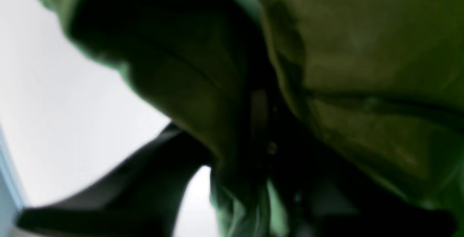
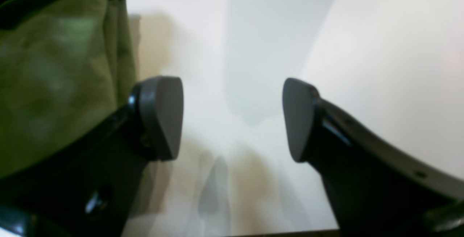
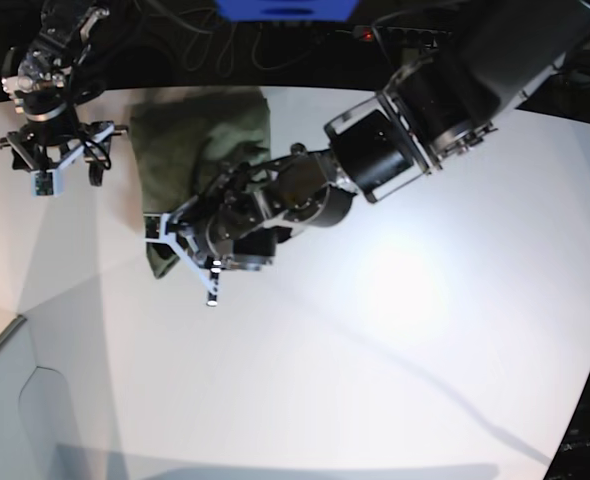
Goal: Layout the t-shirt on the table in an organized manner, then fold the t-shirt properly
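The olive-green t-shirt (image 3: 200, 140) lies bunched on the far left part of the white table (image 3: 395, 350). My left gripper (image 3: 182, 262) is at the shirt's near corner, its dark fingers (image 1: 119, 190) parted with a fold of cloth hanging between them. The left wrist view is filled by blurred shirt (image 1: 362, 48), so whether the fingers still pinch it is unclear. My right gripper (image 2: 232, 121) stands open over bare table (image 2: 380, 66), just beside the shirt's edge (image 2: 54, 84). In the base view the right gripper (image 3: 50, 165) sits left of the cloth.
The left arm's thick body (image 3: 415, 120) stretches from the upper right across the table to the shirt. Dark clutter with cables and a blue object (image 3: 285, 8) lies behind the far edge. A straight edge (image 3: 0, 345) with a sharp corner shows at the lower left.
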